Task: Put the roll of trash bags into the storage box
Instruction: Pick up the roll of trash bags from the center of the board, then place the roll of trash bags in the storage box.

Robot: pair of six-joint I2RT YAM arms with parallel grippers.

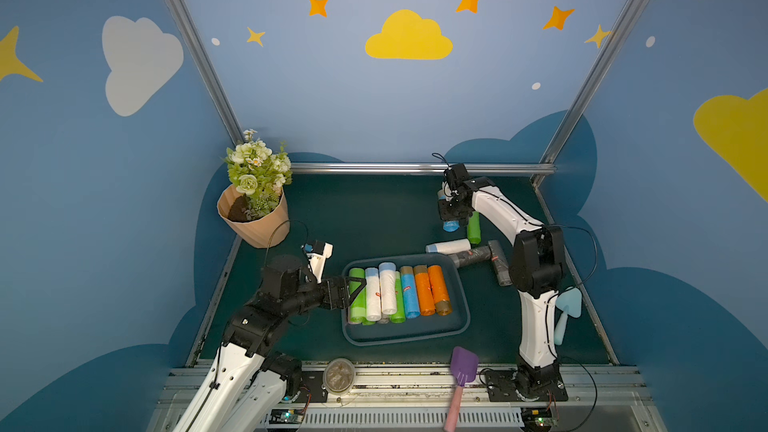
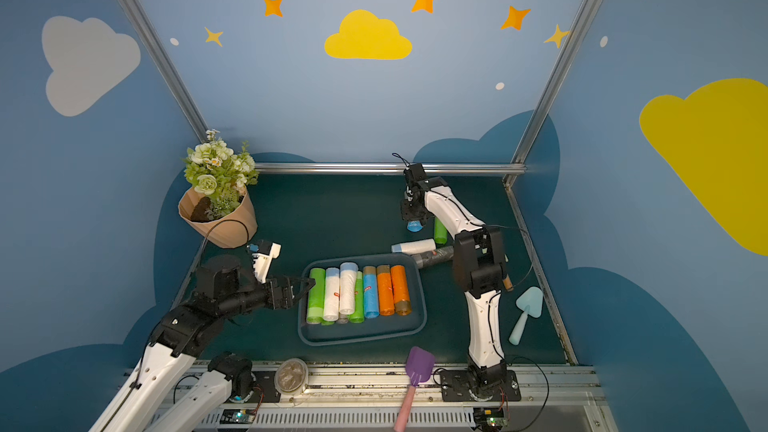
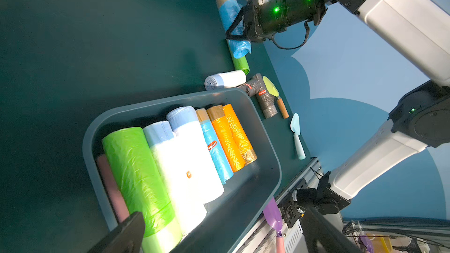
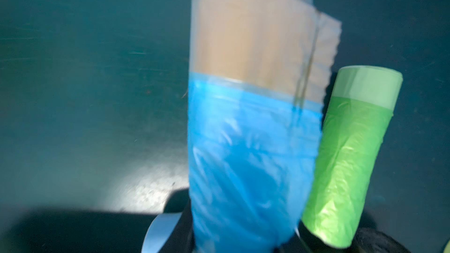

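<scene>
My right gripper (image 1: 451, 213) (image 4: 246, 239) is shut on a blue roll of trash bags (image 1: 450, 225) (image 2: 414, 225) (image 3: 235, 23) (image 4: 253, 142) with a tan end, at the back right of the mat. A green roll (image 1: 473, 228) (image 4: 350, 154) lies right beside it. The dark teal storage box (image 1: 415, 336) (image 2: 365, 334) (image 3: 243, 215) sits mid-table and holds several rolls in green, white, blue and orange. My left gripper (image 1: 355, 290) (image 3: 221, 234) stands open over the box's left rim, with nothing between its fingers.
A white roll (image 1: 449, 247) and two dark grey rolls (image 1: 478, 257) lie behind the box's right corner. A flower pot (image 1: 255, 218) stands at back left. A teal trowel (image 1: 565, 313) lies at right. A purple spatula (image 1: 461, 371) and a round lidded tub (image 1: 338, 376) sit at the front edge.
</scene>
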